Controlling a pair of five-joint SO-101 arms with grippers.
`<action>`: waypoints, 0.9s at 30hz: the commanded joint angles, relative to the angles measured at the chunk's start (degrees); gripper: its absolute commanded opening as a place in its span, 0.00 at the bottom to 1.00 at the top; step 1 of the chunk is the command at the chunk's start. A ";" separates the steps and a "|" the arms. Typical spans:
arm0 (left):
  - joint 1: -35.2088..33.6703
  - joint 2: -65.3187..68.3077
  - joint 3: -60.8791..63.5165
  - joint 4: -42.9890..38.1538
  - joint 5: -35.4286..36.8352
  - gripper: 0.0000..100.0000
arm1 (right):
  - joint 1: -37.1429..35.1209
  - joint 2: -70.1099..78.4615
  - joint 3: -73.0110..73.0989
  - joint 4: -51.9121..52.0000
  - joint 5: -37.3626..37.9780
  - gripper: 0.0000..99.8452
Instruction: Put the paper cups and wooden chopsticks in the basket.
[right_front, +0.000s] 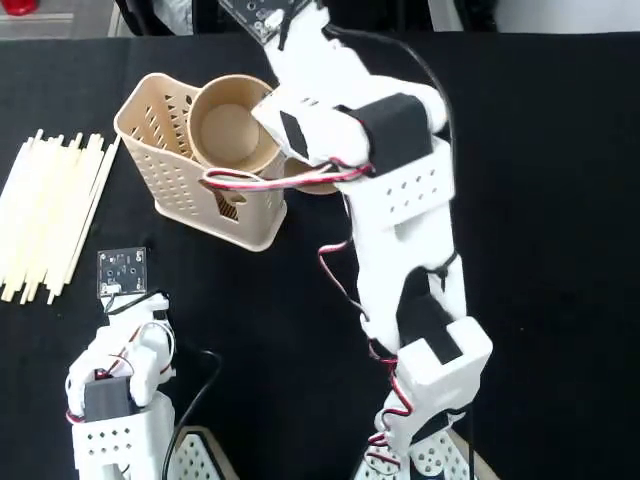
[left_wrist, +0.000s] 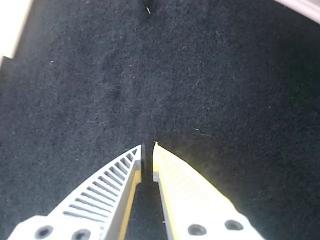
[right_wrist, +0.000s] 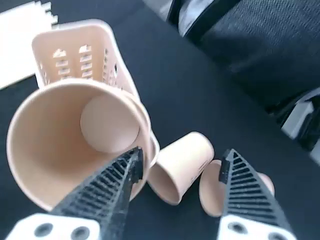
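Right jaws: apart, holding nothing, poised over the rim of the cup in the basket and over the loose cups beside it.
Desk (right_front: 560, 250): black cloth, carrying everything.
Basket (right_front: 170, 170): beige, with slotted walls, at 11 o'clock in the high view.
Wooden chopsticks (right_front: 50, 215): pale loose sheaf at 9 o'clock, outside the basket and near its wall.
Cup in the basket (right_wrist: 75, 145): sits in the basket's mouth, opening upward.
Loose cups (right_wrist: 180, 167): two on their sides on the desk, at the basket's 4 o'clock.
Left jaws: together, empty, over bare desk at 7 o'clock.
Handling: the cups are probably light, thin and easily crushed, so pinch one wall gently at the rim. The chopsticks look stiff, slim and likely to roll, so grip them across the middle.
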 joint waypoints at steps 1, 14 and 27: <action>0.04 -0.09 1.10 0.00 -0.09 0.05 | 0.79 -0.04 -6.81 -2.02 -0.44 0.27; 0.04 -0.09 1.10 0.00 -0.09 0.05 | -5.71 7.43 6.20 -13.80 -0.18 0.27; 0.04 -0.09 1.10 0.00 -0.09 0.05 | -0.70 0.84 -16.40 -0.44 2.73 0.27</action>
